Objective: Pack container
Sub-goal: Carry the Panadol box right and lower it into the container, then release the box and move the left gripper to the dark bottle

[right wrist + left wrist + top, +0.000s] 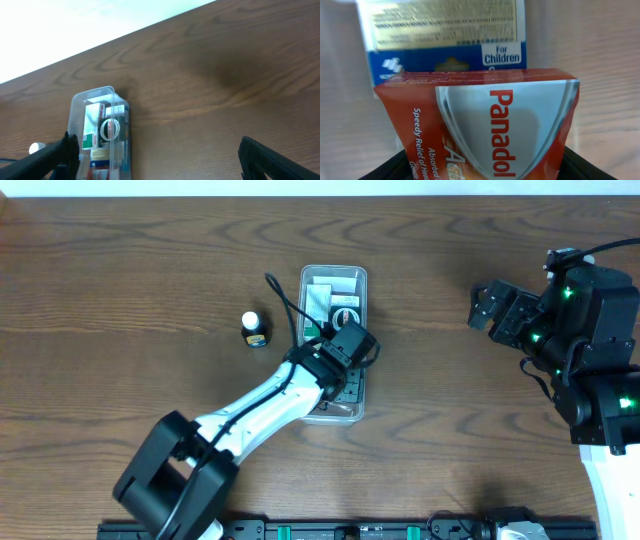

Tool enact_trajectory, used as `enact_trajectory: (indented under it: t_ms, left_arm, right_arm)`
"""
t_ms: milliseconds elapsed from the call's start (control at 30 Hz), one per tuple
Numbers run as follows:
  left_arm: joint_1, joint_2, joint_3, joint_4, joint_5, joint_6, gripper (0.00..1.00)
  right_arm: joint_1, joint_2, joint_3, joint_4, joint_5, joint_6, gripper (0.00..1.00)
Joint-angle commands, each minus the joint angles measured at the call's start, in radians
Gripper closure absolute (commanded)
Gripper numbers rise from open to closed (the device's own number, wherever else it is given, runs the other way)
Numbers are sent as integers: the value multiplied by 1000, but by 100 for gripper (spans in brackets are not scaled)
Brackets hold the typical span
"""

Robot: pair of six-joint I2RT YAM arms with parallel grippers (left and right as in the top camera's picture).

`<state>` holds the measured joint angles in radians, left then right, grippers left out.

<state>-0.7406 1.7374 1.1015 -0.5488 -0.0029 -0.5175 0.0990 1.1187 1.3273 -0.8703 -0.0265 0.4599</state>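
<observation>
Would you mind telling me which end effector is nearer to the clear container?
Left. The left end effector hovers directly over the container, holding a Panadol box; the right end effector sits well off to its right.

Overhead stares straight down from well back, the whole table (120, 280) in frame. Left wrist is jammed right up against a red Panadol box (485, 125). Right wrist looks low across the wood from afar, sharing the container (76, 115) with overhead.
</observation>
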Motion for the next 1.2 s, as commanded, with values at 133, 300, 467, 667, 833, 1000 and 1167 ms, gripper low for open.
enact_trajectory:
  t_ms: [133, 300, 467, 667, 833, 1000, 1167]
  left_arm:
    - [-9, 11, 12, 27, 14, -12, 27]
    - [-9, 11, 12, -9, 19, -21, 26]
    - [-9, 11, 12, -49, 23, -31, 26]
    - [-9, 11, 12, -36, 22, -31, 10]
    - [-9, 10, 14, 6, 22, -31, 5]
    - [-9, -19, 54, 0, 21, -7, 5]
    - [10, -128, 119, -37, -6, 78, 6]
  right_arm:
    - [-6, 0, 5, 2, 0, -5, 1]
    - [-6, 0, 5, 2, 0, -5, 1]
    - [-6, 0, 5, 2, 0, -5, 1]
    - [-6, 0, 5, 2, 0, -5, 1]
    - [-6, 0, 5, 2, 0, -5, 1]
    - [-6, 0, 5, 2, 0, -5, 1]
    - [-6, 0, 5, 2, 0, -5, 1]
